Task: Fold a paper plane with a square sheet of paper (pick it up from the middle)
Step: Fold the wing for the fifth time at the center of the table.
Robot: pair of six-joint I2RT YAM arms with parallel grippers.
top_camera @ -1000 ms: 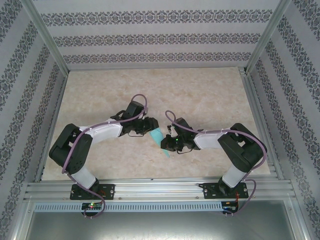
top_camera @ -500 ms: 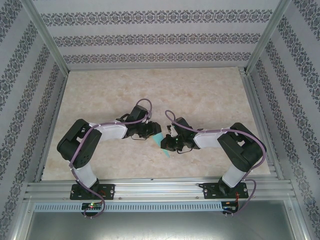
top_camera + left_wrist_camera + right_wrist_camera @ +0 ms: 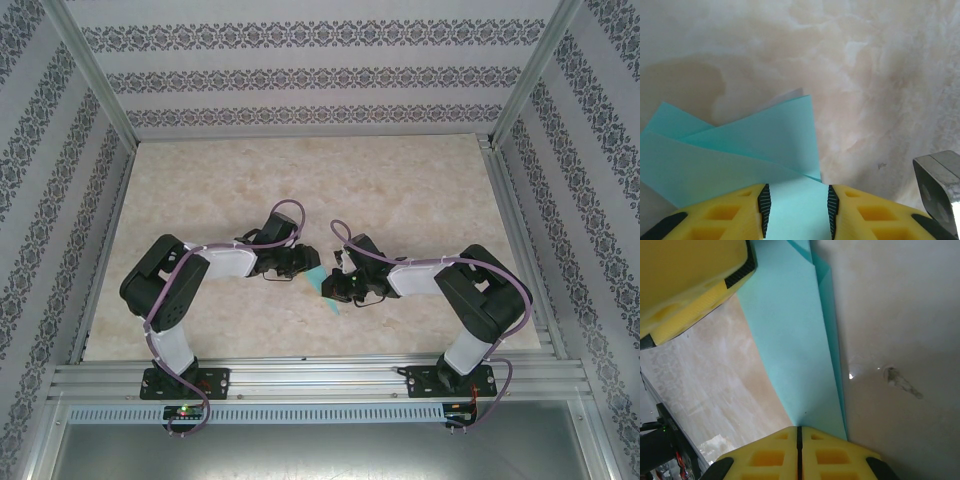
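From above, the two arms reach toward each other over the middle of the marbled desk point(image 3: 420, 190). The left gripper point(image 3: 308, 262) and the right gripper point(image 3: 333, 288) sit close together. The teal paper point(image 3: 318, 277) lies between them, and a small pointed corner pokes out below the right gripper toward the near edge.

In the left wrist view, the two yellow fingers point(image 3: 715, 215) stand apart at the bottom of the frame. A flat stretch of the paper shows in the gap between them, so this gripper is open, not pinched shut. Beyond the fingertips the folded paper fans out in overlapping layers on the desk.

In the right wrist view, the yellow fingertips are pressed together with no gap. They are closed on the narrow end of the paper, which runs away from them as a long folded strip. A yellow finger of the left gripper sits at the top left, against the far end of the paper.
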